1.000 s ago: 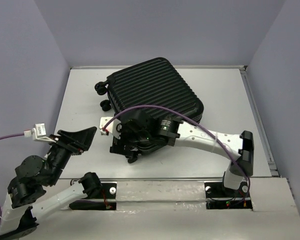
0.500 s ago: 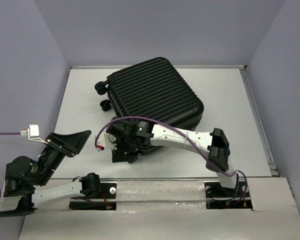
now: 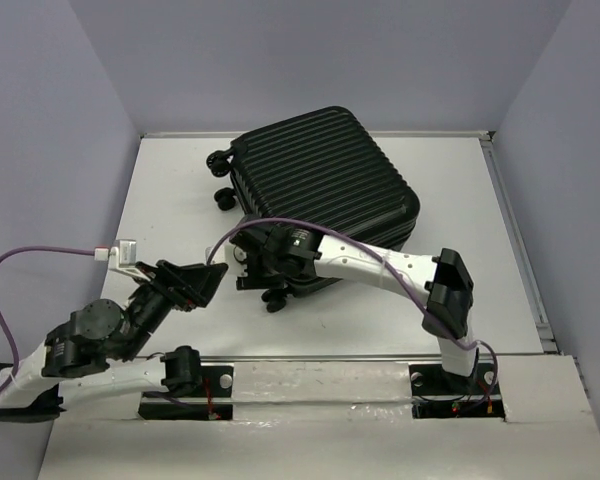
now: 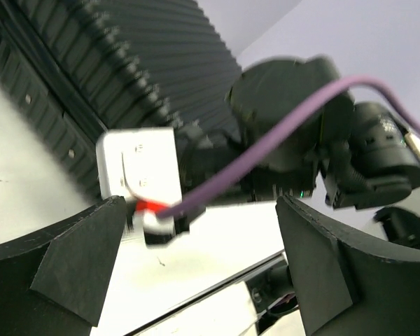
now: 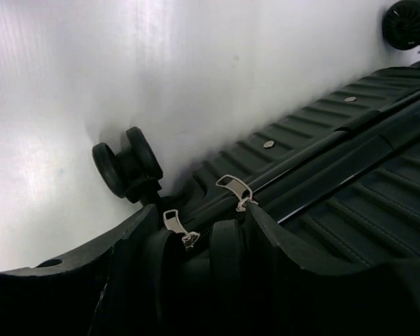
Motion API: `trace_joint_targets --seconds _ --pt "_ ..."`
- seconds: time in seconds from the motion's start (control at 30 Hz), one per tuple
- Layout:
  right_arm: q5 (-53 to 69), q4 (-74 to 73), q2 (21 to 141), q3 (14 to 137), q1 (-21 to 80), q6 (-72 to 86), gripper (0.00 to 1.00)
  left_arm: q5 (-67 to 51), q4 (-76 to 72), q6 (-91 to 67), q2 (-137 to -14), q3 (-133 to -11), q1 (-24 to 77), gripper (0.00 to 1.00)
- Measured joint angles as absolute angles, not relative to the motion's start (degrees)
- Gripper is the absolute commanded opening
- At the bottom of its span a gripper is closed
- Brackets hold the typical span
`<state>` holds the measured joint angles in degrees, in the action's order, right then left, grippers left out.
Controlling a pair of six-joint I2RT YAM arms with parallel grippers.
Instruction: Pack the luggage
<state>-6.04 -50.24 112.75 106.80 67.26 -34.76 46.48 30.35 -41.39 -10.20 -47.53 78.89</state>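
Black ribbed hard-shell luggage (image 3: 325, 190) lies shut and flat on the white worktop (image 3: 165, 200), towards the far middle, its caster wheels (image 3: 221, 198) on the left side. The right arm (image 3: 380, 268) reaches from its base across the near edge of the case, and the right gripper (image 3: 263, 270) is set against the near-left corner. Seen from the right wrist, that gripper's fingers (image 5: 136, 252) sit at the zip seam, with two metal zip pulls (image 5: 232, 187) just beyond them and a double wheel (image 5: 126, 168) off to their left. Whether the right gripper is clamped on anything cannot be told. The left gripper (image 3: 202, 278) hangs above the worktop just left of the same corner, apart from the case, its fingers (image 4: 70, 259) spread wide with nothing between them — the left wrist view looks through that gap at the right arm's wrist, its purple cable (image 4: 266, 140) and the ribbed shell behind
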Motion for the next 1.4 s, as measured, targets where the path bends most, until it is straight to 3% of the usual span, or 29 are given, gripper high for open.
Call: trace_joint_targets --seconds 0.13,0.47,0.8,1.0,1.23,1.3,1.33,1.37,1.4 --pt "-8.0 -42.0 109.6 100.8 64.1 -35.8 0.07 46.0 27.9 -41.4 -12.8 -44.7 79.0 0.99" --pt "-13.2 -12.1 92.8 72.6 54.7 -32.8 0.07 45.7 18.2 -44.1 -23.7 -34.7 79.1 0.99" --pt "-15.8 2.7 76.2 53.6 54.1 -11.2 0.07 43.4 -0.1 -44.1 -40.5 -24.3 79.0 0.99" --pt "-14.7 15.2 68.8 51.3 54.1 7.0 0.07 41.1 -15.5 -38.7 -52.2 -24.3 75.3 0.86" --pt "-11.6 18.2 66.8 51.4 54.1 12.4 0.07 33.1 -35.7 -32.8 -63.9 -23.2 69.3 0.76" --pt "-12.0 15.8 66.2 51.4 54.1 12.7 0.23 30.6 -38.7 -31.8 -66.8 -23.2 68.3 0.75" --pt "-13.0 13.4 65.4 51.5 54.1 13.0 0.37 29.7 -39.6 -31.5 -67.4 -23.2 67.8 0.75" --pt "-14.5 10.7 64.4 51.7 54.1 13.3 0.67 29.0 -40.2 -31.4 -67.5 -23.1 67.6 0.76" --pt "-16.8 8.2 63.2 51.8 54.1 13.9 0.79 28.1 -41.1 -31.3 -67.2 -22.9 67.2 0.8"
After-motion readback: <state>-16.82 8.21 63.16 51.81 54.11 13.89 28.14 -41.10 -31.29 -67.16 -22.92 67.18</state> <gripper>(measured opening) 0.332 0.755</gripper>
